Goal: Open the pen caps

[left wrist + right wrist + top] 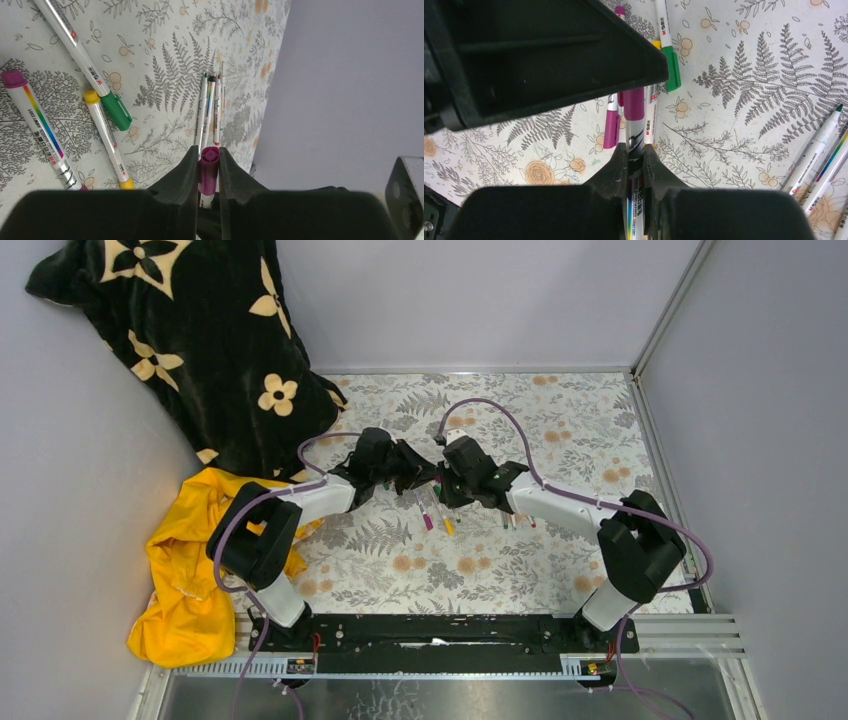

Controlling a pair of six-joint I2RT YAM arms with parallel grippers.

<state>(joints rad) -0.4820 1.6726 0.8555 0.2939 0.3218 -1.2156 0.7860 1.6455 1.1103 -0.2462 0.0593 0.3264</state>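
Though glossy, magenta cap (209, 175) between matte fingers (184, 176)

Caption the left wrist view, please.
Left fingers pinch a magenta pen cap, with more pens lying on the floral tablecloth.

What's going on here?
Both arms meet mid-table over one pen. The left gripper is clamped on its magenta cap, and the right gripper grips the barrel. The cap is not yet off. A few uncapped pens lie on the table, with capped pens beside them.
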